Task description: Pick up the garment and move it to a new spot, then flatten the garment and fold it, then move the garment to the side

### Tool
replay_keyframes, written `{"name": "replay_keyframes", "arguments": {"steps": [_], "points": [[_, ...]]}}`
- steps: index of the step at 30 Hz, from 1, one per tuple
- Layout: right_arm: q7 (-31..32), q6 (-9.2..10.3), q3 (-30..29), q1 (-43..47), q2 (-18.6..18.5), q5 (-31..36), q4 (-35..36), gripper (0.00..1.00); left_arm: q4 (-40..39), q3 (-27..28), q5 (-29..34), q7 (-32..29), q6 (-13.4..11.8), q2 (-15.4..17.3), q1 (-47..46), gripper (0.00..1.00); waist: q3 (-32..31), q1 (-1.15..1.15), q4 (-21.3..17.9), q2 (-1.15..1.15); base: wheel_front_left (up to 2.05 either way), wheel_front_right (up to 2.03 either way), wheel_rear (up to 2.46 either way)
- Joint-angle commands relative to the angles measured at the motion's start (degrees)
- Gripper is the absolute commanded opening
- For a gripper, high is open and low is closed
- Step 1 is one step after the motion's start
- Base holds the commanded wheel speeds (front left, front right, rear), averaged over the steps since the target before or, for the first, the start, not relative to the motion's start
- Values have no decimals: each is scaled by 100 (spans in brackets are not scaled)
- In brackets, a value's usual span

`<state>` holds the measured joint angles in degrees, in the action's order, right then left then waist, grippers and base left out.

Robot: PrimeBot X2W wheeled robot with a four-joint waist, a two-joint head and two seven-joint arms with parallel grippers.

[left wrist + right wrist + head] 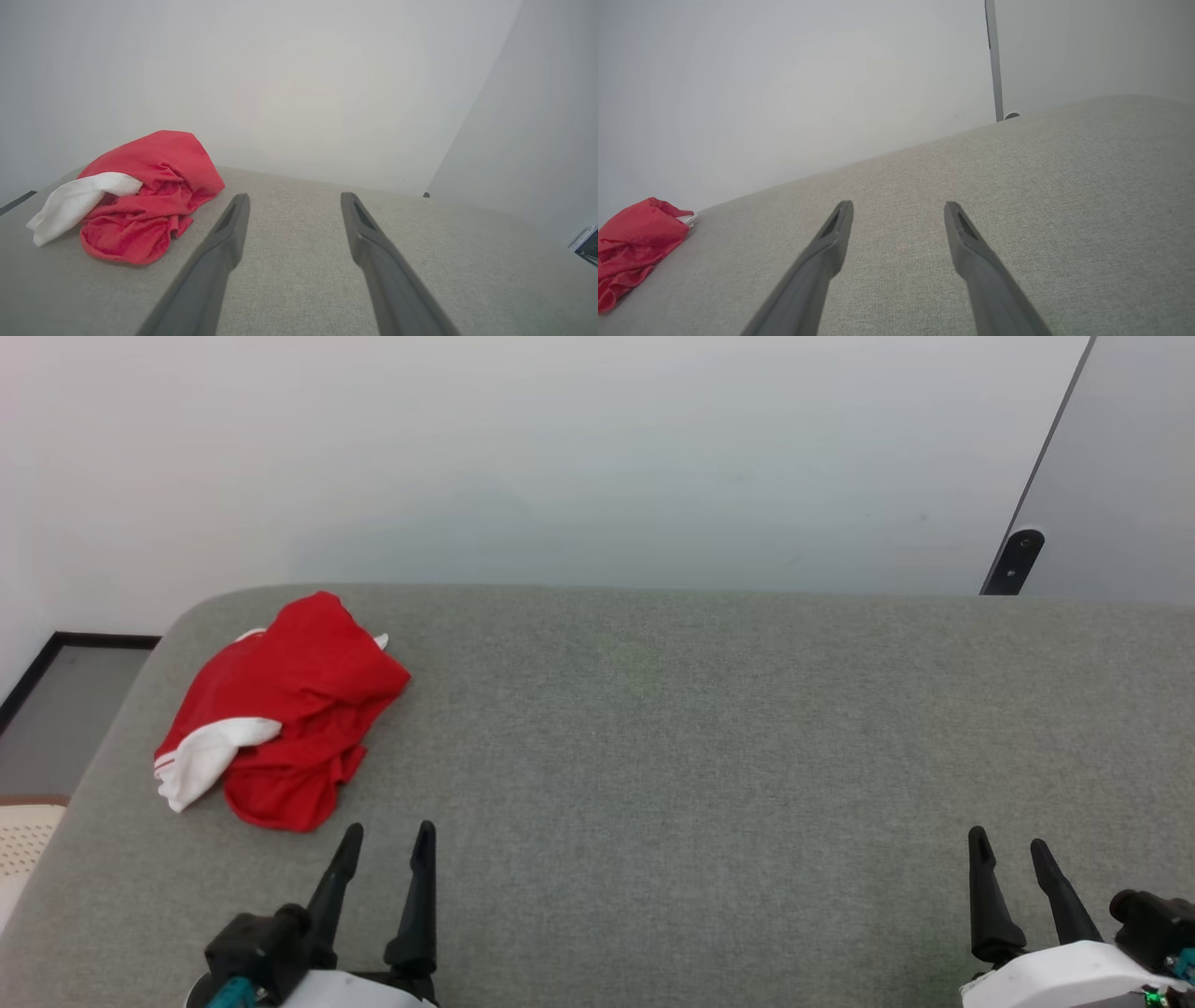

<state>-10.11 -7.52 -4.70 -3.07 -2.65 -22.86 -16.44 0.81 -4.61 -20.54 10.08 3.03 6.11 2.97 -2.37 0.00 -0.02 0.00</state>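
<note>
Head view, garment: the garment (280, 709) lies in a crumpled heap at the far left of the grey padded surface (709, 737), with one white sleeve (210, 751) spilling toward the left edge.
Head view, my grippers: my left gripper (389, 831) sits at the near left, spread wide and empty. Its tips are just short of the heap's near hem and a little to its right. My right gripper (1007, 840) sits at the near right, also spread and empty, well apart from the cloth.
Left wrist view, approach: the heap lies ahead and to the left of my spread fingers, not between them. I judge I should swing this arm leftward first to centre the red mound in the gap, then go down.
Left wrist view, grasp point: the high red fold in the middle looks best. A pinch on the white sleeve alone would probably lift one corner and drag the rest.
Right wrist view, free ground: the cloth sits off at the left, and bare surface lies ahead of my right fingers, which have nothing between them. That middle stretch looks a sensible new spot.
Step in hand: the pick-up, not yet begun; I touch nothing.
Risk: the heap is near the left edge, so I would pull it toward the middle, never leftward. Too shallow a bite may catch only one layer.
</note>
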Motion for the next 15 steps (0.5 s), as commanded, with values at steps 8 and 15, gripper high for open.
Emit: {"name": "replay_keyframes", "arguments": {"steps": [8,15], "points": [[-146,4,2,-115,-29,586,24,100,-155,-138,553,147,-114,102,51,100,-13,0,-14,0,0,0,0],[-230,5,8,-119,-30,946,32,100,-223,-217,877,227,-170,127,54,100,-14,0,-18,0,0,0,0]]}}
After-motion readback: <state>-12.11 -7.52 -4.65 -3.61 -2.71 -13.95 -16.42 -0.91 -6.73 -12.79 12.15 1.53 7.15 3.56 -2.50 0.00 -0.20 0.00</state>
